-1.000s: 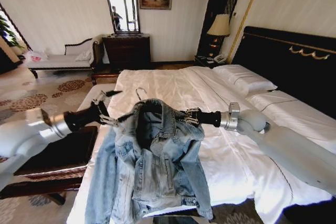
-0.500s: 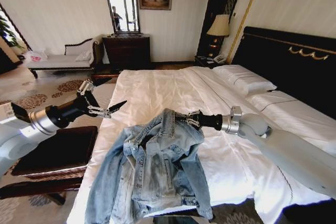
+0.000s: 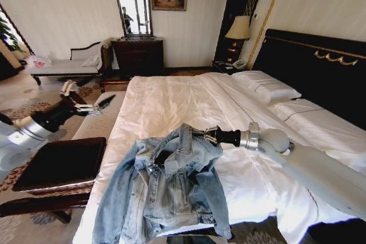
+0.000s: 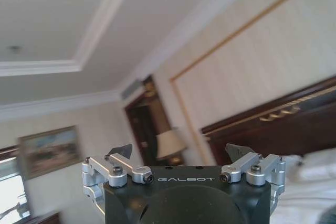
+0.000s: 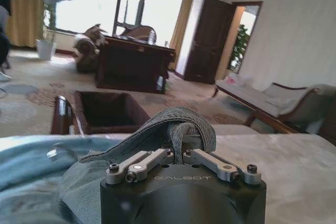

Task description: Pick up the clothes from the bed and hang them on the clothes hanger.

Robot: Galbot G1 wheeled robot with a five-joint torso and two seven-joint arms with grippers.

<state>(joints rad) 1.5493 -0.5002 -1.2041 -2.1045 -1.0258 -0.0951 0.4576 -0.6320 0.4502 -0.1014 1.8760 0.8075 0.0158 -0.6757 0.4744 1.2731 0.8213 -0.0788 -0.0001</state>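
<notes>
White bed [image 3: 171, 98] w/ black headboard; jacket [image 3: 166, 190] lies at near side edge, collar toward far side, long axis running down off the near side. R gripper [image 3: 209, 135] pinched shut on collar fabric. L gripper [image 3: 94, 107] off beside bed, jaws wide, empty. Risk: one-point hold, jacket could slide off the edge.

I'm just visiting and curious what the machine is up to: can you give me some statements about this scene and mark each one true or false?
1. The right end effector is shut on the jacket. True.
2. The left end effector holds a sleeve. False: it is open, holds nothing, and is off to the bed's left.
3. The jacket hangs over the bed's near edge. True.
4. The jacket lies on the pillows. False: the pillows are bare, by the headboard.
</notes>
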